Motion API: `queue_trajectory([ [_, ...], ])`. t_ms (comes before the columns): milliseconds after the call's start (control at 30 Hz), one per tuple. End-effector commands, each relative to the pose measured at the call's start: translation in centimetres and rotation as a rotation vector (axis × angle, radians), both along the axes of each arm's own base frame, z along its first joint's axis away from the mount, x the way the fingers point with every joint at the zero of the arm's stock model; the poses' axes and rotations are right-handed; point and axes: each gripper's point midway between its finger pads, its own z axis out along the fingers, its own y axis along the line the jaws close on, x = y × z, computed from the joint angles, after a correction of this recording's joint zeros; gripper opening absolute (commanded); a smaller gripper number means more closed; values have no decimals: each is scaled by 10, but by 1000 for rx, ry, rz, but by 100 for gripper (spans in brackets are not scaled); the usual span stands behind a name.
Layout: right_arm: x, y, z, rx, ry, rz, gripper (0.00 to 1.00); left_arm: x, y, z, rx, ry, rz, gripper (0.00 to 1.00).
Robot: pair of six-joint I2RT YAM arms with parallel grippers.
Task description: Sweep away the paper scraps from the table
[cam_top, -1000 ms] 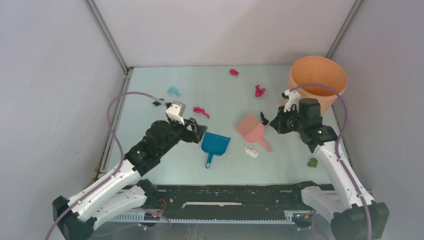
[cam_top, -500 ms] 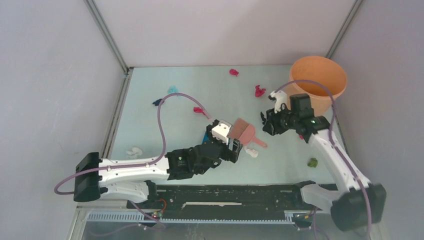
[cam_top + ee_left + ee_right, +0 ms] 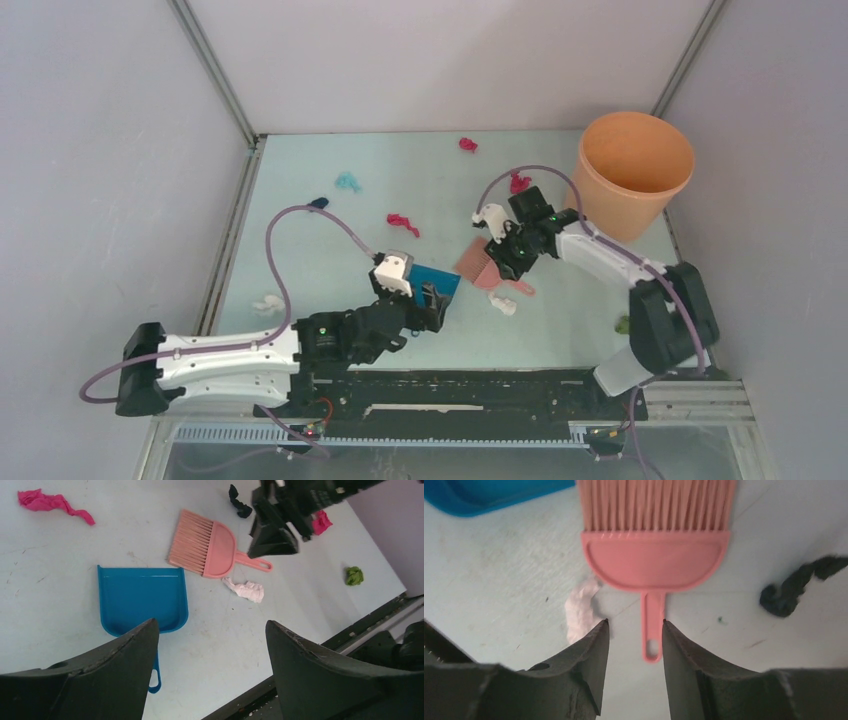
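The paper scraps lie spread over the mint-green table (image 3: 560, 320): magenta wads (image 3: 402, 222) (image 3: 519, 182) (image 3: 467, 144), a teal one (image 3: 347, 182), a navy one (image 3: 318, 203), white ones (image 3: 266, 302) (image 3: 503, 303) and an olive one (image 3: 354, 575). The pink brush (image 3: 654, 560) lies flat beside the blue dustpan (image 3: 142, 597). My right gripper (image 3: 635, 622) hangs open over the brush, its fingers on either side of the handle (image 3: 653, 635). My left gripper (image 3: 211, 625) is wide open and holds nothing, well above the dustpan's near side.
An orange bucket (image 3: 635, 165) stands at the table's back right corner. A dark scrap (image 3: 794, 587) lies just right of the brush head. A black rail (image 3: 450, 390) runs along the near edge. Grey walls close in both sides and the back.
My right gripper has swung left from beside the bucket to over the brush handle, and its jaws have opened. My left arm has moved and now sits well above the dustpan.
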Motion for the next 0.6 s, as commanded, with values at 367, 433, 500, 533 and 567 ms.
queue_trajectory([
  [367, 81, 79, -5, 22, -9, 38, 60, 0, 52, 16, -168, 21, 148, 84],
  [433, 68, 85, -3, 27, 23, 50, 58, 0, 56, 16, -174, 17, 155, 84],
  [500, 53, 89, -3, 27, 54, 69, 57, 0, 59, 17, -177, 13, 160, 84],
  [533, 46, 90, -3, 19, 61, 78, 56, 0, 61, 19, -180, 10, 161, 84],
  [567, 41, 89, -6, -1, 67, 80, 56, 1, 62, 19, -180, 8, 161, 84],
])
